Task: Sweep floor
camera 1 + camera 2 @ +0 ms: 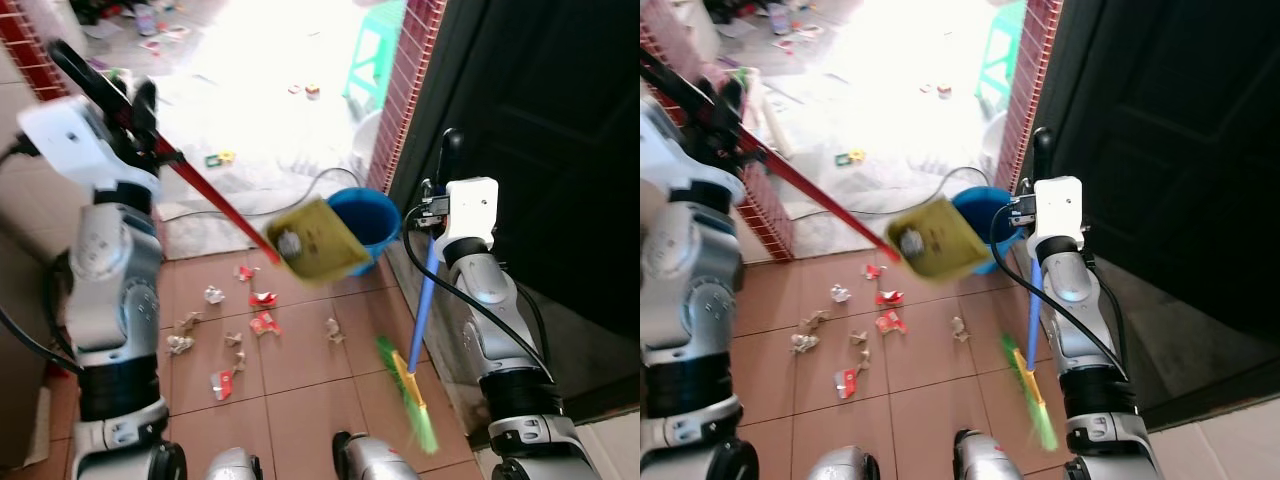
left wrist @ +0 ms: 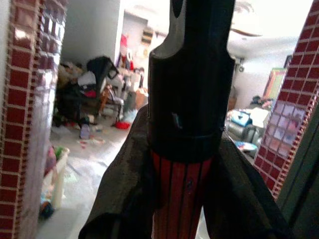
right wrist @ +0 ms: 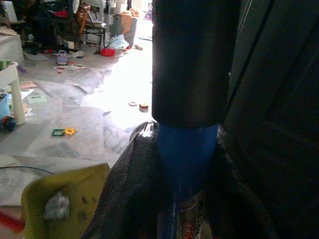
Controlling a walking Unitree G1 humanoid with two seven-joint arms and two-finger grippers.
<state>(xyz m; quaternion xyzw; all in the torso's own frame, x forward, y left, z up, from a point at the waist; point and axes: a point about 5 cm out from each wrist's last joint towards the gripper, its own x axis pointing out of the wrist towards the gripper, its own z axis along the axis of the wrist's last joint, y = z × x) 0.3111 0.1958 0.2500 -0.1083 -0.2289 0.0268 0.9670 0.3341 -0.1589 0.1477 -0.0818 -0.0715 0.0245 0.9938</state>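
Left gripper (image 1: 135, 110) pinches the red handle (image 1: 215, 203) of a yellow dustpan (image 1: 315, 242), which hangs tilted in the air at 12 o'clock, over the tiles beside a blue bucket (image 1: 367, 215). Right gripper (image 1: 447, 165) clamps a blue broom handle (image 1: 424, 300); its green bristles (image 1: 415, 400) sit blurred at 5 o'clock. Crumpled paper scraps (image 1: 262, 322) lie scattered on the brown tiles (image 1: 300, 400) toward 7 o'clock. A dark door (image 1: 540, 130) borders the right side, and a brick-trimmed doorway (image 1: 405, 90) leads onto bright floor at 12.

Two silver, segmented arms are showing white wrist blocks; black cables are looping along the right arm (image 1: 490, 300); black fingers.
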